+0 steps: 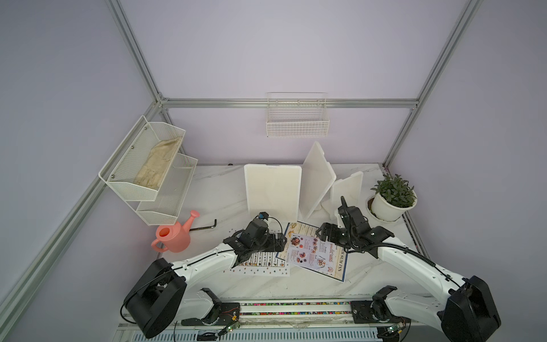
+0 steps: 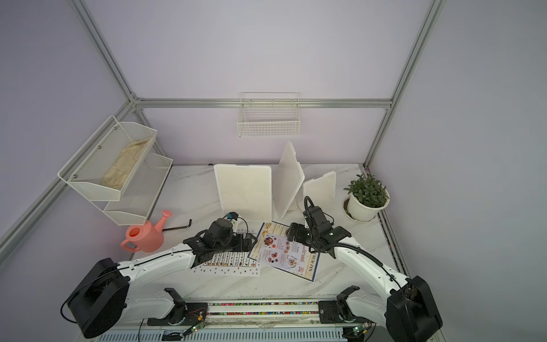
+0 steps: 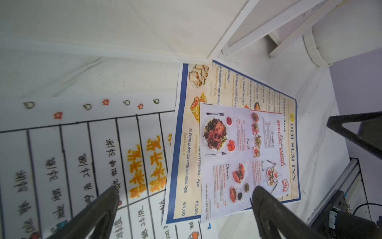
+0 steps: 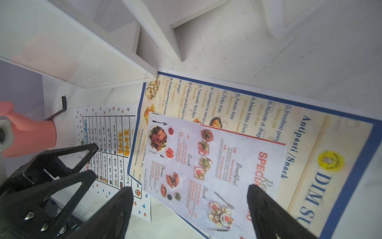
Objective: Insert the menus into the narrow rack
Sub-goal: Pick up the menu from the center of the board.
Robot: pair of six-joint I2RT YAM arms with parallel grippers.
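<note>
Three menus are lying overlapped on the worktop [image 1: 370, 266]: the SPECIAL MENU leaflet [image 4: 206, 165] beneath the right tool [image 4: 189, 193], the DIM SUM INN sheet [image 3: 186, 144] ahead of the left tool [image 3: 184, 195], the grid sheet [image 3: 82, 155] under it. Both tools are gaping empty; pinching risks dragging neighbouring sheets.

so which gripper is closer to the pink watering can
Left. The left gripper hovers open over the grid menu, which lies beside the watering can. The right gripper is farther off, open above the blue-bordered menu.
</note>
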